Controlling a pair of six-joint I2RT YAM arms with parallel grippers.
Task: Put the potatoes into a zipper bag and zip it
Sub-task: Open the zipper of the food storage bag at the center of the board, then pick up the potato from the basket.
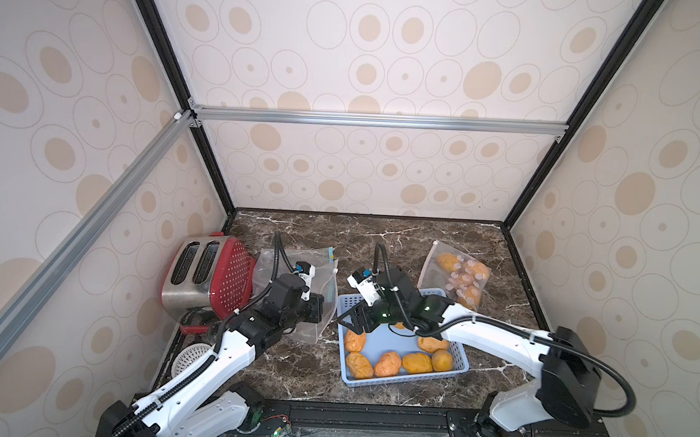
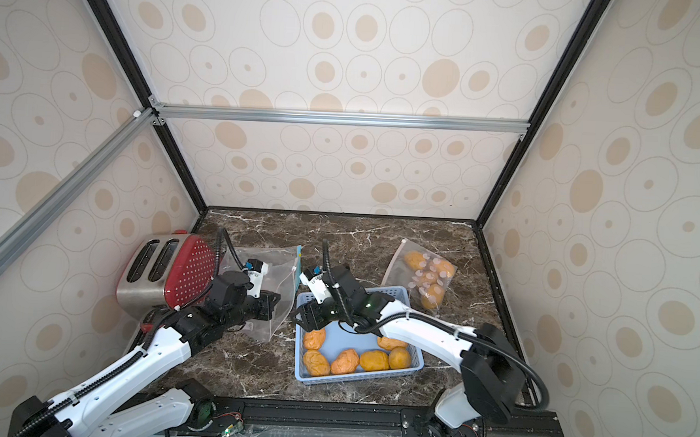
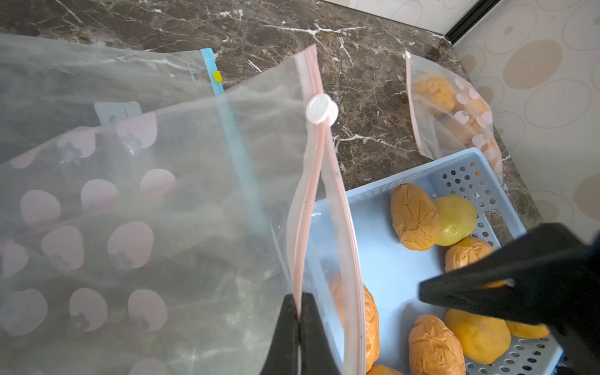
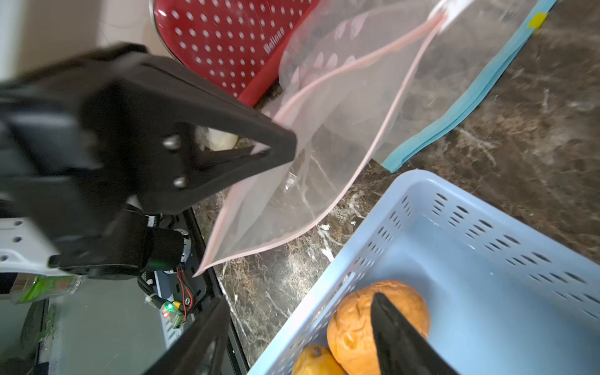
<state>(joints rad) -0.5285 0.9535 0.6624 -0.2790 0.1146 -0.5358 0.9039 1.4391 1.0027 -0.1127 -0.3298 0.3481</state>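
step in hand: looks like a potato is about to be grabbed from the basket so it can be dropped into the held bag
left tool: pressed together on the pink zip edge of the zipper bag, which is held up off the table, right beside the basket
right tool: spread wide, nothing held, on the move over the basket corner nearest the bag
potatoes: at least 6 are lying loose in the basket, the yellowish-green one included; more are packed in a second bag beyond the basket
bag mouth: it's gaping wide open, and the slider is parked partway along the zip
doing it well: the closest wrinkly potato should probably be taken across its short side, so it can't roll out
also: the mouth likely doesn't need to be pulled wider before a potato gets pushed in, wide enough as it is
risk: the thin film could be dragged or the pinch lost if the rim gets bumped
heads-up: the blue-zipped bag underneath shouldn't be mistaken for the target
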